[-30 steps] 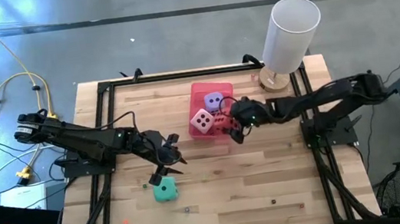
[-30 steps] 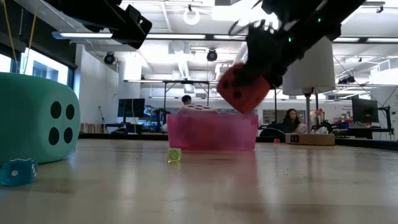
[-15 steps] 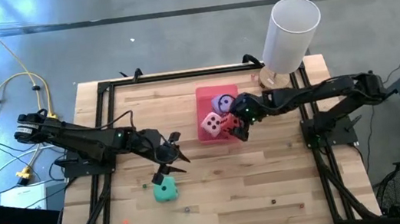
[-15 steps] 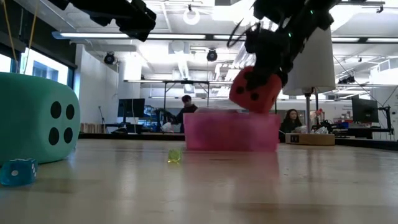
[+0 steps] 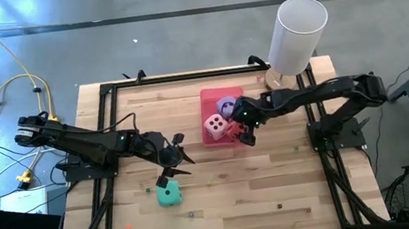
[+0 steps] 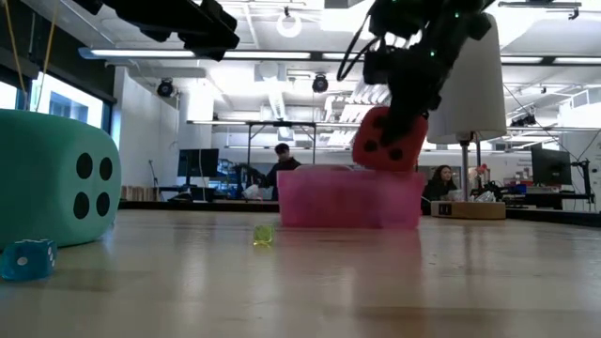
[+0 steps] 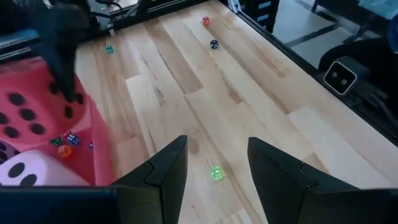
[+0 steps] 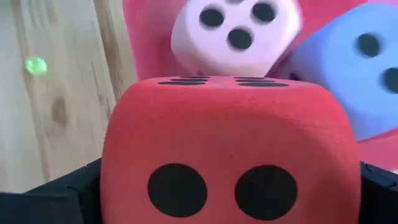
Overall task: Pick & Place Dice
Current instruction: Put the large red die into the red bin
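Over pink tray (image 5: 209, 98) near tabletop's far edge, right gripper (image 5: 243, 128) gripping red die (image 6: 389, 141), tray directly beneath; left gripper (image 5: 170, 169), fingers parted, empty, hovering nearest teal die (image 5: 169, 194).

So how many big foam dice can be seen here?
4. Pale pink die and purple die in the pink tray; red die in the right gripper above it; teal die on the table.

Red die (image 6: 389, 141) gripped over tray; teal die (image 5: 169, 193) apparently on table.
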Available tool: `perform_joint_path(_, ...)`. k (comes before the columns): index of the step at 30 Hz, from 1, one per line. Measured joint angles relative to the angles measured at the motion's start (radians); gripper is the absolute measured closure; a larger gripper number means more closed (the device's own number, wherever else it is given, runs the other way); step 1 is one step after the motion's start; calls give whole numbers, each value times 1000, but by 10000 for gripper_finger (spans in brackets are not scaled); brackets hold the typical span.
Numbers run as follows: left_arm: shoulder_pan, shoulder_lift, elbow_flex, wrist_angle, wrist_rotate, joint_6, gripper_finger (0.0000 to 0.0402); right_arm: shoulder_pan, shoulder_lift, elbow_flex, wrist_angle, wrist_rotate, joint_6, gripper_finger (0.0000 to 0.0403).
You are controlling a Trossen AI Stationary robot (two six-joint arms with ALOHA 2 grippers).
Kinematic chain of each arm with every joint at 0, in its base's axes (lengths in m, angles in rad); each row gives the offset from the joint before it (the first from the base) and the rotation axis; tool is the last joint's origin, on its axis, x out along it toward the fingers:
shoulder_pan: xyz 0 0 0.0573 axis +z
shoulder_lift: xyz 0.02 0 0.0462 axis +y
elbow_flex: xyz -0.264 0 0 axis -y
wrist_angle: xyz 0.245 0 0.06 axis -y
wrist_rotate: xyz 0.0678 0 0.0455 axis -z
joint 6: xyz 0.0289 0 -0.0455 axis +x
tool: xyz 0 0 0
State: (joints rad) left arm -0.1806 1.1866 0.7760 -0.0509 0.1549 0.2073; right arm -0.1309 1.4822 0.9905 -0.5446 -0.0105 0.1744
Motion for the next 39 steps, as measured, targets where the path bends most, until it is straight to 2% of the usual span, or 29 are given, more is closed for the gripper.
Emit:
perform_joint_path(4,17,0,0,0,0,2,238,4,49,28,-28,-30,-31,9)
perform_joint_path(12,56,0,0,0,0,-21,238,18,137,135,-54,30,8,9)
perform_joint_path(19,63,0,0,-25,1,-24,238,27,217,145,-46,51,36,8)
perform_joint_path(27,63,0,0,-61,1,-24,238,24,234,151,-39,35,72,8)
perform_joint_path(39,63,0,0,-61,1,-4,238,17,239,255,-54,37,33,8)
